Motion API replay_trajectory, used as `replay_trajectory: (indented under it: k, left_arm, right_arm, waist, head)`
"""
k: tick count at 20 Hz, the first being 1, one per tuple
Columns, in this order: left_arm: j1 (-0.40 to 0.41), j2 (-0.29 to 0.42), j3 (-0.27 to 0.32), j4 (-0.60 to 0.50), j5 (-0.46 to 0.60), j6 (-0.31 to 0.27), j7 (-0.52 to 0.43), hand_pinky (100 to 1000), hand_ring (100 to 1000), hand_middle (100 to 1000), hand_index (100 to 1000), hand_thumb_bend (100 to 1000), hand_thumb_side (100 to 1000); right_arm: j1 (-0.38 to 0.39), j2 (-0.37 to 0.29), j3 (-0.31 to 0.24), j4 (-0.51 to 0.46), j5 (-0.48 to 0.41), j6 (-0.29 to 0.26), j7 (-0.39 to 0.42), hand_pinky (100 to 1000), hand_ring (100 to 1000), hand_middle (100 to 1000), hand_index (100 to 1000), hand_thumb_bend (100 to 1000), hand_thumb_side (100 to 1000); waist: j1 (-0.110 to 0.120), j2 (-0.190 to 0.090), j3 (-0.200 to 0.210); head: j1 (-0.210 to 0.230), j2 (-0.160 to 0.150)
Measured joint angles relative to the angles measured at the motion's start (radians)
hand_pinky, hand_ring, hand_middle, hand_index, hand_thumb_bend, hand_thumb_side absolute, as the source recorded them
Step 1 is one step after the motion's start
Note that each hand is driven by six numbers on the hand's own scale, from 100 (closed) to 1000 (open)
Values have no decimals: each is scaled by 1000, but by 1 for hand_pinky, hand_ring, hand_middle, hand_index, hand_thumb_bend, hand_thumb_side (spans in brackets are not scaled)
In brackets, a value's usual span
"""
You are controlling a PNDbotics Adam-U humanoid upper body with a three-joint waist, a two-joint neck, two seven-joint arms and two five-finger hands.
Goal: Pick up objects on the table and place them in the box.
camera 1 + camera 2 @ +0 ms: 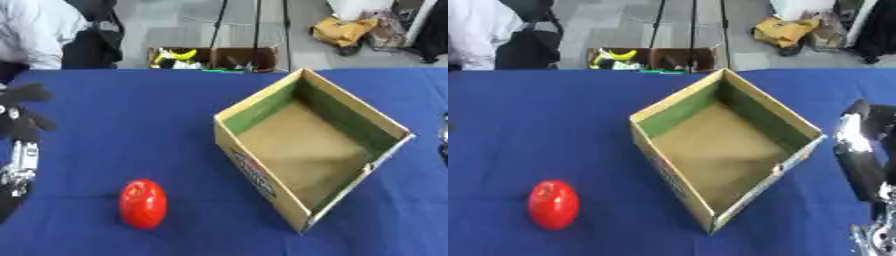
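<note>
**Open box and red object on the blue worktop, both hands at the sides**

A blue-covered worktop [131,125] is seen filling most of both views, its far edge running straight across the upper part. A cardboard box [308,150] is set on it right of centre, turned so that one corner points toward the robot; its top is open, green lining shows on the inner walls, and nothing is seen inside. Wide bare cloth is left in front of the box and to its left.

The left hand [22,112] is held at the left edge of the left eye view, raised above the cloth, dark fingers spread and nothing held in them; its thumb's silver joint is seen below them. The right hand [866,145] is seen at the right edge of the right eye view, just beside the box's right corner; whether its fingers are curled cannot be told.

A red rounded object [143,203] is stood on the near left cloth, well apart from the box and clear of both hands.
</note>
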Motion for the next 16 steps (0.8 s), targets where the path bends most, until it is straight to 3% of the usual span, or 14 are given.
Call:
replay_trajectory:
  k: [3, 7, 16]
  left_arm:
    - [-26, 51, -19, 8, -47, -6, -47, 310, 570, 754, 906, 100, 812]
    - [-57, 105, -43, 26, -98, -16, -109, 336, 596, 774, 920, 100, 805]
    - [-174, 254, -135, 95, -159, -53, -245, 436, 694, 846, 965, 100, 779]
  right_arm:
    - [3, 0, 0, 0, 0, 10, 13, 559, 473, 376, 566, 100, 419]
    - [4, 0, 0, 0, 1, 19, 22, 560, 473, 376, 566, 100, 418]
    - [22, -9, 6, 0, 3, 24, 32, 561, 472, 376, 565, 100, 418]
  waist:
    - [1, -3, -6]
    - [10, -9, -8]
    - [24, -31, -13]
  head:
    - [-3, 35]
    - [-4, 60]
    - [-8, 69]
